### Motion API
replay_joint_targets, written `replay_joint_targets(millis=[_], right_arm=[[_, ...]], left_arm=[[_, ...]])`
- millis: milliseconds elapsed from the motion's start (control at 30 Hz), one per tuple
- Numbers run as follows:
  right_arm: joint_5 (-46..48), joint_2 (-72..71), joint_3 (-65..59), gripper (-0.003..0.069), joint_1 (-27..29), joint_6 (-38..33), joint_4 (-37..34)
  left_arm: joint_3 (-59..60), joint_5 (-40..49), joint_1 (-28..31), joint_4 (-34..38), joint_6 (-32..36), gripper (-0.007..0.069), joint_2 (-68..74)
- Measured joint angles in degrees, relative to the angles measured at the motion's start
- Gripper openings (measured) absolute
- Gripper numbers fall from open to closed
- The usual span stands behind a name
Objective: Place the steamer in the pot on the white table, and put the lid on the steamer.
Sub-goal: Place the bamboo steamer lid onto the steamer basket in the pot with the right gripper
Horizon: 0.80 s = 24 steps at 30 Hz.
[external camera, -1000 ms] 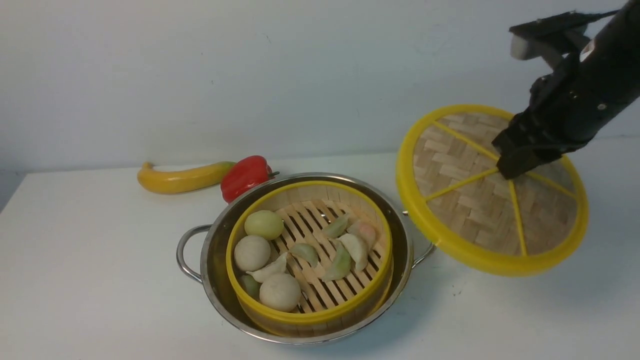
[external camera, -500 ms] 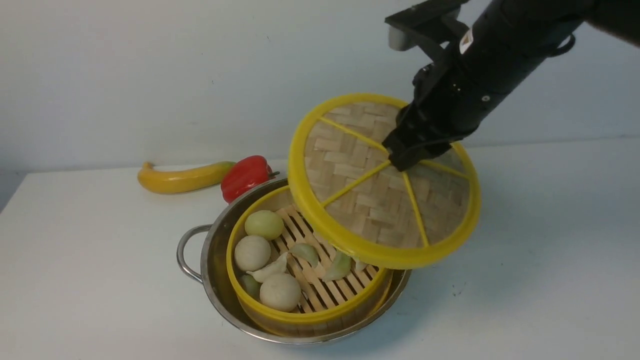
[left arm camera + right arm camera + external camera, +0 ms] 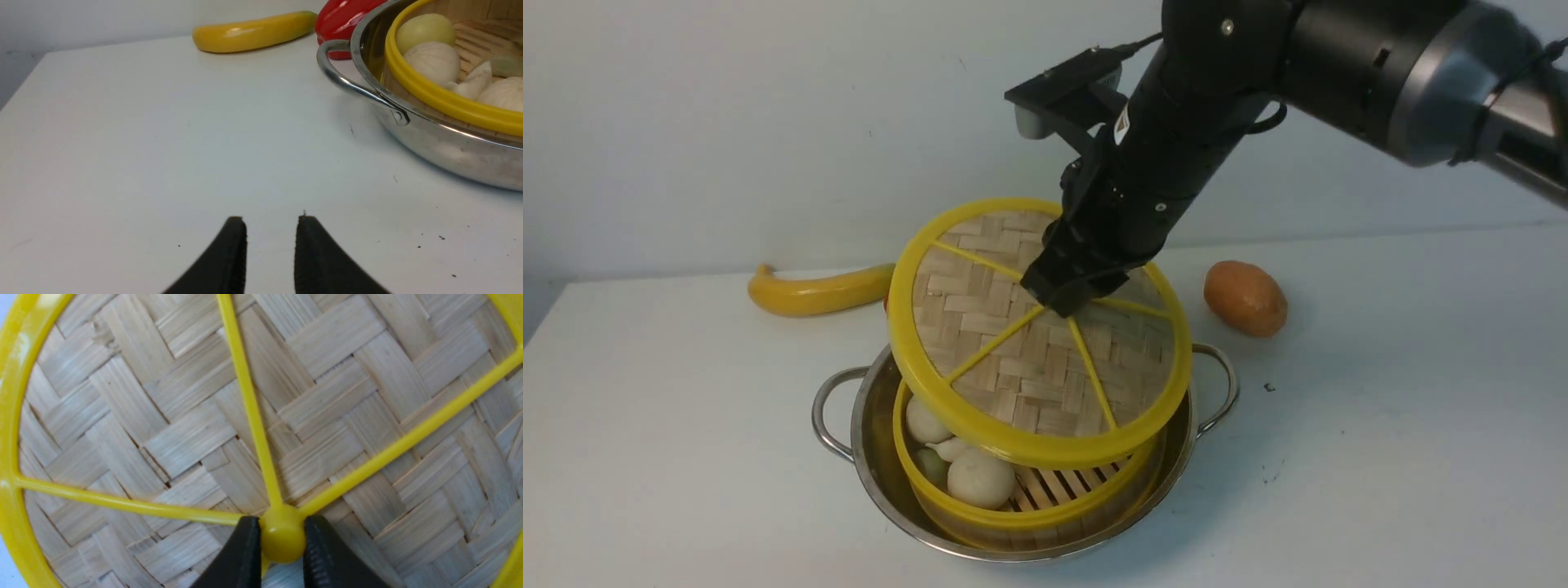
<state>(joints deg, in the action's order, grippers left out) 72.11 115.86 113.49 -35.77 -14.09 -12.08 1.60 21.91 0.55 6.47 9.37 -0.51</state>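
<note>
1. Pale wall stands behind a white surface [image 3: 711, 425]; a banana [image 3: 821, 294] lies towards its far edge, left of the pot, and a brown lump [image 3: 1245, 299] sits to the right.
2. The pot [image 3: 1013, 557] rests towards the near edge, around mid-width, with the steamer [image 3: 1045, 518] inside it, upright.
3. The lid [image 3: 1013, 392] hangs over the steamer, covering its far part; a near strip of slats and buns shows. Whether the rims touch, I cannot tell.
4. The right jaws [image 3: 282, 539] are closed on the lid's small centre knob [image 3: 282, 537]. The left jaws [image 3: 271, 228] stand parted, with nothing between them.
5. The lid looks light and fairly stiff, its woven middle likelier to flex than the rim. The smooth, round knob could let it swivel or tip, so a centred pinch is best.
6. Being round, the lid has no long axis. It tilts, its top face turned partly towards the near edge; it probably needs levelling as it lowers.
</note>
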Motion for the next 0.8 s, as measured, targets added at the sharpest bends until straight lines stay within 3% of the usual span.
replay_joint_targets(millis=[800], right_arm=[[-0.01,5.43,0.66,0.0118,-2.82,-0.73,4.23]], left_arm=[[0.00,0.00,0.00,0.00,0.00,0.0176,0.00]])
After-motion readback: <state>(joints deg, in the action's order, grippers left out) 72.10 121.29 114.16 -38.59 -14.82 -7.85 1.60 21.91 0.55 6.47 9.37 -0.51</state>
